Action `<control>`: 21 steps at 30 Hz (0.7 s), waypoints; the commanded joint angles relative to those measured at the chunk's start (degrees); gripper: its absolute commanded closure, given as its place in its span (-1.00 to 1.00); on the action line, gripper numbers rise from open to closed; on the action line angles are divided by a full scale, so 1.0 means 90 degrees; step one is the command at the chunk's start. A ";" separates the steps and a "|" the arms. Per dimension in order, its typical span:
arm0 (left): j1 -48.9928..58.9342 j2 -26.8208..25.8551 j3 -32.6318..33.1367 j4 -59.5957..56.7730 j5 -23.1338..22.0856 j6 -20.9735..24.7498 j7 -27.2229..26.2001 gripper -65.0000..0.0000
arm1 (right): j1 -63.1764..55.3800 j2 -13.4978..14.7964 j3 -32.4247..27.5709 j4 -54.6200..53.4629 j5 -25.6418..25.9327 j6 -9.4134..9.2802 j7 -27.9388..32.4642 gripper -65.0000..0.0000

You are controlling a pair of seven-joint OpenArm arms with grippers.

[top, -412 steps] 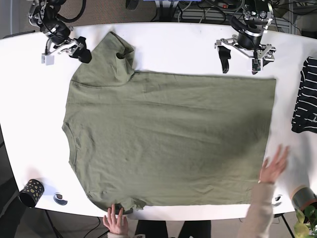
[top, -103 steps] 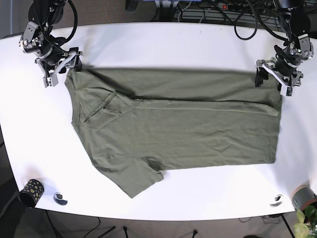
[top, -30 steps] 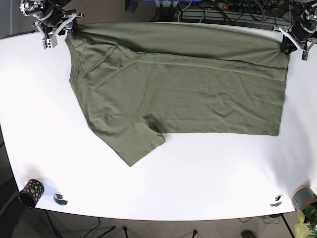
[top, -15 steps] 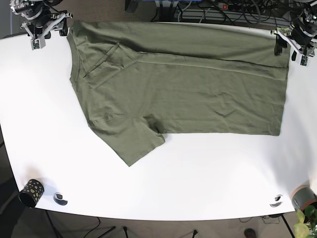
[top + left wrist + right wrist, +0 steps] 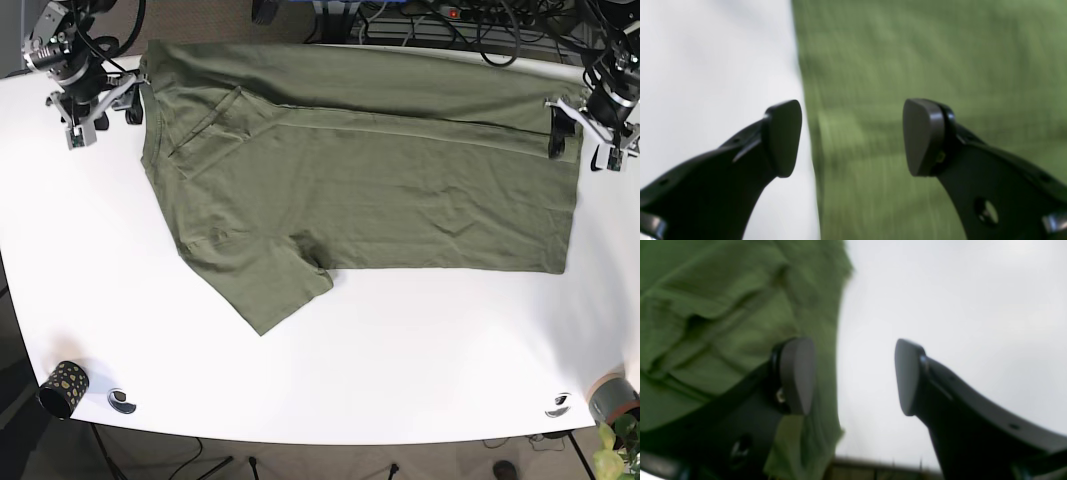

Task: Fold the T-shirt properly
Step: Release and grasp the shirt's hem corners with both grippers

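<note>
An olive-green T-shirt point(image 5: 370, 170) lies flat on the white table point(image 5: 400, 350). Its far strip is folded over, and one sleeve point(image 5: 270, 290) sticks out toward the near left. My left gripper point(image 5: 582, 145) hovers open over the shirt's right edge. The left wrist view shows that gripper point(image 5: 853, 136) straddling the cloth's border point(image 5: 940, 50). At the shirt's collar-side corner my right gripper point(image 5: 100, 120) is open too. In the right wrist view this gripper point(image 5: 853, 373) has one finger over the fabric point(image 5: 723, 290) and the other over bare table. Neither holds anything.
A dark dotted cup point(image 5: 62, 387) and a small round object point(image 5: 122, 401) sit at the near left corner. Another small object point(image 5: 556, 405) and a potted plant point(image 5: 612, 405) are at the near right. Cables run behind the far edge.
Both grippers have let go of the shirt's far corners, opened, and moved a little toward the near side. The shirt has stayed where it was laid.
</note>
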 commanded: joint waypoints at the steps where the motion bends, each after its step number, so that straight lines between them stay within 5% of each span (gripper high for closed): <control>1: -0.0315 -0.0035 0.0006 0.0093 0.0131 0.0113 0.0255 -0.37 | 0.0246 0.0235 -0.0129 -0.0073 0.0059 -0.0011 0.0146 -0.12; 6: -0.1272 -0.0015 0.0309 -0.0063 0.0697 0.0221 0.0909 -0.37 | 0.0979 0.0352 -0.0432 -0.0425 0.0049 -0.0011 0.0146 -0.12; 15: -0.2776 0.0395 0.0446 -0.1020 0.1840 0.0377 0.0909 -0.37 | 0.2434 0.0733 -0.1018 -0.1753 0.0049 -0.0011 0.0146 -0.12; 21: -0.3509 0.0415 0.0446 -0.1821 0.1967 0.0387 0.0841 -0.37 | 0.3577 0.1017 -0.1448 -0.3101 0.0049 -0.0011 0.0185 -0.12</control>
